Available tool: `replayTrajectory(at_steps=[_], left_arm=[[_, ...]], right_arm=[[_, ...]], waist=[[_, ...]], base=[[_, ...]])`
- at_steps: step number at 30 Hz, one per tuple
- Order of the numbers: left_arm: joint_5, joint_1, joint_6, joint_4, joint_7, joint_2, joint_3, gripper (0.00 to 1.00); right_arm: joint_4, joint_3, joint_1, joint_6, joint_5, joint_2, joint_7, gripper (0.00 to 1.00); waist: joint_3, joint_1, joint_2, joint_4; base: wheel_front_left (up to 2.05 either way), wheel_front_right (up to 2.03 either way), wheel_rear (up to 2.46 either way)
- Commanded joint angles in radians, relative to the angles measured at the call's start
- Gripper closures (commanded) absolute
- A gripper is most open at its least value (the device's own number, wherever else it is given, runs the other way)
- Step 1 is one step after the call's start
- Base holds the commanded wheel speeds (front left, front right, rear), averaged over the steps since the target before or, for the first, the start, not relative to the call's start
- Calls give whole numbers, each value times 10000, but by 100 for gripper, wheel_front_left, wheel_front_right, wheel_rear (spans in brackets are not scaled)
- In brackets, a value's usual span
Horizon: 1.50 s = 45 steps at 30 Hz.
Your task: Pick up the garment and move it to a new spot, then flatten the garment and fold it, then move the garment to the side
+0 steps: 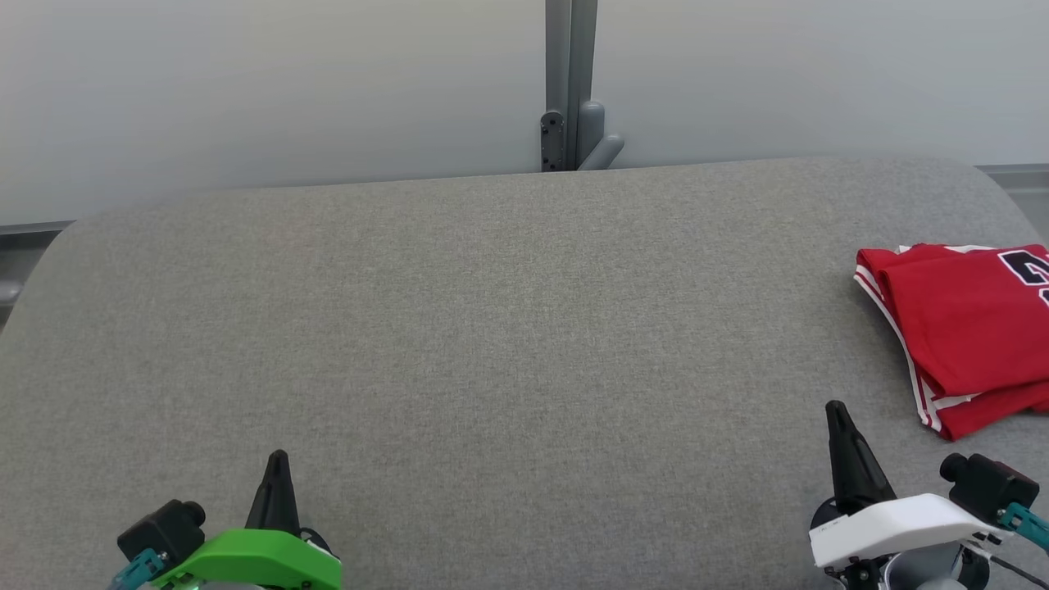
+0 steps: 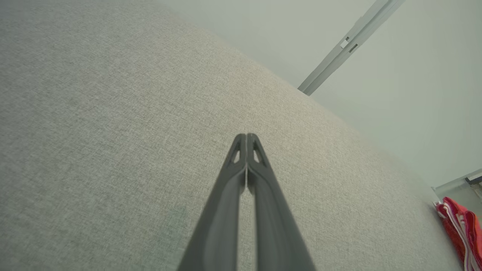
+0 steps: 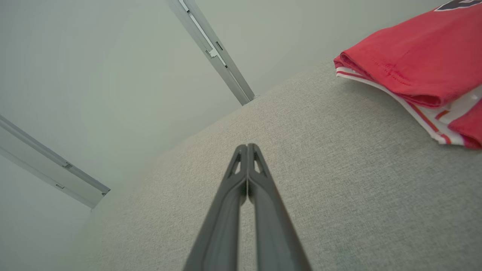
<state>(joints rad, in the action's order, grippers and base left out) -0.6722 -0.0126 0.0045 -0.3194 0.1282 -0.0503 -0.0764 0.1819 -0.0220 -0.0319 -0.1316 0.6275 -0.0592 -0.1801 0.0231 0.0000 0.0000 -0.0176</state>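
Okay, grey fabric-covered surface [image 1: 492,328] takes up most of the head view, rounded far corners, pale wall panels [image 1: 246,82] behind. Grey metal post [image 1: 569,82] at 12 o'clock on the far edge, with a small bracket at its foot. Nothing lies between either pincer and the cloth.

Left gripper [image 1: 279,456], green housing, at 7 o'clock in the head view: fingers pressed together, tips meeting, nothing between them. The left wrist view shows the same closed tips over bare fabric. Right gripper [image 1: 834,408], white housing, at 5 o'clock: also closed tip to tip, holding nothing.

Red garment [image 1: 967,328] with white trim and a dark number print lies folded on the surface at 3 o'clock, cut off by the frame edge. It sits at about 1 o'clock from the right gripper, near but apart, no contact. In the right wrist view it is at 2 o'clock, with stacked folded edges showing. From the left gripper it is well apart, at 4 o'clock in the left wrist view.
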Motion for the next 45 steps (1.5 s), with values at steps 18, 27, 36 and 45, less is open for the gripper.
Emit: replayTrajectory(at_steps=[18, 27, 36, 45], left_arm=[[-2542, -634, -395, 222, -765, -14, 621, 100], [-3548, -759, -538, 247, -1086, -14, 861, 100], [-4481, -867, -685, 266, -1376, -14, 1078, 100], [-5336, -971, -800, 287, -1647, -13, 1280, 100]], right_arm=[[33, 161, 565, 5, 2826, -159, 539, 100], [97, 228, 687, 6, 3950, -186, 766, 100], [160, 294, 787, 7, 4971, -203, 992, 100], [218, 366, 894, 8, 5914, -216, 1196, 100]], waist=[[-46, 0, 0, 32], [-68, 0, 0, 48], [-91, 0, 0, 64], [-114, 0, 0, 80]], base=[[0, 0, 0], [0, 0, 0], [0, 0, 0], [0, 0, 0]])
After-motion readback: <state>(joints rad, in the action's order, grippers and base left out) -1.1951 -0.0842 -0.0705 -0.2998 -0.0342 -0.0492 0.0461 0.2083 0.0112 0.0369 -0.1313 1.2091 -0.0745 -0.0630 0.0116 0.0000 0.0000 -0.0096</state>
